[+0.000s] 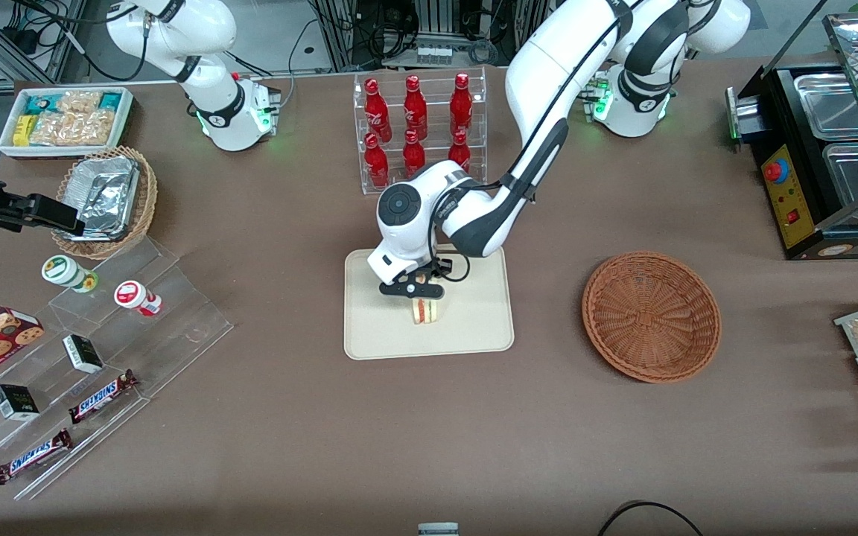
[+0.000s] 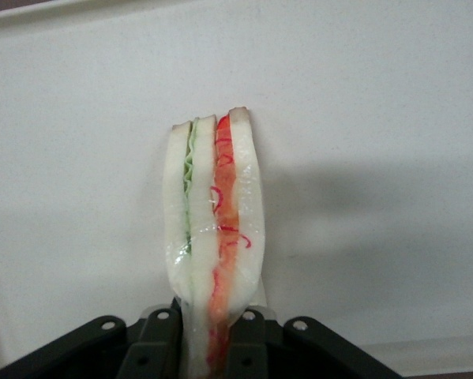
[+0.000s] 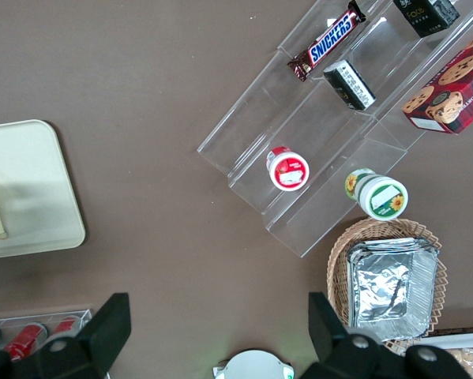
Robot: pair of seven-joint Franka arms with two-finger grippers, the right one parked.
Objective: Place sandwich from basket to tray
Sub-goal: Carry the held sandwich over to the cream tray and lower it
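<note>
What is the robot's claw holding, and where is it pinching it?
The gripper, over the tray, pinches the sandwich at one end, across its bread faces.

My pincer (image 1: 415, 291) sat over the tray (image 1: 474, 327), closed on the sandwich (image 1: 424, 310), which stood on the tray near its middle. The basket (image 1: 651, 316) lay on the surface (image 1: 429, 432) beside the tray, well apart, toward my working arm's end.

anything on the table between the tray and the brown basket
No. The front view shows only bare brown tabletop between the tray and the basket. The basket is empty; the gripper holds the sandwich over the tray.
</note>
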